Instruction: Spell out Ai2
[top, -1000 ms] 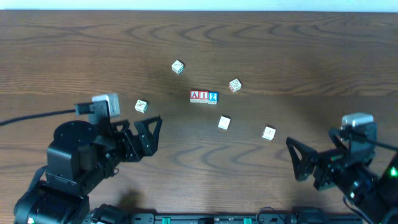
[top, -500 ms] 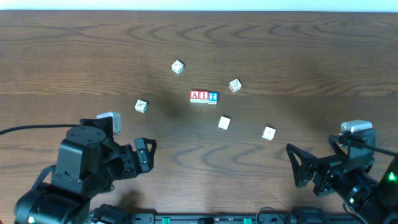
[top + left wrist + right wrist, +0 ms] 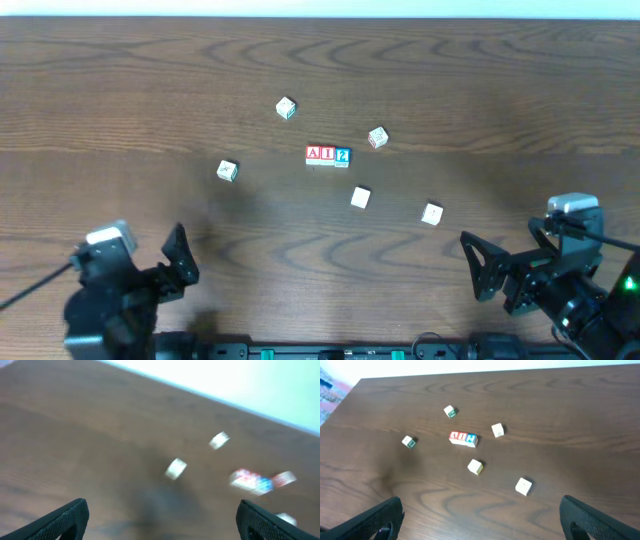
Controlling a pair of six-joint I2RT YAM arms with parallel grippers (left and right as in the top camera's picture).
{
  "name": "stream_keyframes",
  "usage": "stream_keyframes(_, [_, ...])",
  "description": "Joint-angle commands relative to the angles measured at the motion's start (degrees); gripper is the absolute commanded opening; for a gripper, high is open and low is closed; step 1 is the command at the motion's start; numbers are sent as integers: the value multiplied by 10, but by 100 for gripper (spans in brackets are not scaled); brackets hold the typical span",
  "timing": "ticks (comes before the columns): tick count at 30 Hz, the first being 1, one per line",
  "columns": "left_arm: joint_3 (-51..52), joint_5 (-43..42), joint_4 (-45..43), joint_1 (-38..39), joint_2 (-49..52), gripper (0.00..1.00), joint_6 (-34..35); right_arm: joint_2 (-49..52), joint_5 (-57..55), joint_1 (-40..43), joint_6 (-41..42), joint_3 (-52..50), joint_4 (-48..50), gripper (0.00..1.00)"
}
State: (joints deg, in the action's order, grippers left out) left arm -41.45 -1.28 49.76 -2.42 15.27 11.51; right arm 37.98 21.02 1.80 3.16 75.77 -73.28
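Three cubes stand side by side in a row at the table's middle: the red-framed A [image 3: 313, 153], the red-framed I [image 3: 328, 154] and the blue 2 [image 3: 343, 155], touching each other. The right wrist view shows the same row [image 3: 463, 438], and the left wrist view shows it blurred [image 3: 252, 481]. My left gripper [image 3: 172, 275] is at the near left edge, open and empty [image 3: 162, 515]. My right gripper [image 3: 505, 255] is at the near right, open and empty [image 3: 481, 515]. Both are far from the row.
Several pale cubes lie scattered round the row: one behind it [image 3: 286, 108], one to its right [image 3: 377, 138], one to the left [image 3: 227, 171], and two in front [image 3: 360, 198] [image 3: 432, 213]. The dark wooden table [image 3: 120, 80] ends at a white strip at the back.
My left arm has pulled back and leftward to the near edge of the table. My right arm drew back slightly, then stayed still. The cubes have not moved.
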Motion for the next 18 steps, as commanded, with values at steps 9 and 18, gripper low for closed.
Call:
stream_keyframes(9, [227,10,-74,-18,-127,95,-21,-1,1,0,-9,0,0,99])
stream_keyframes(18, [284,15,-83,-18,-151,95,-21,-1,0,0,-9,0,0,99])
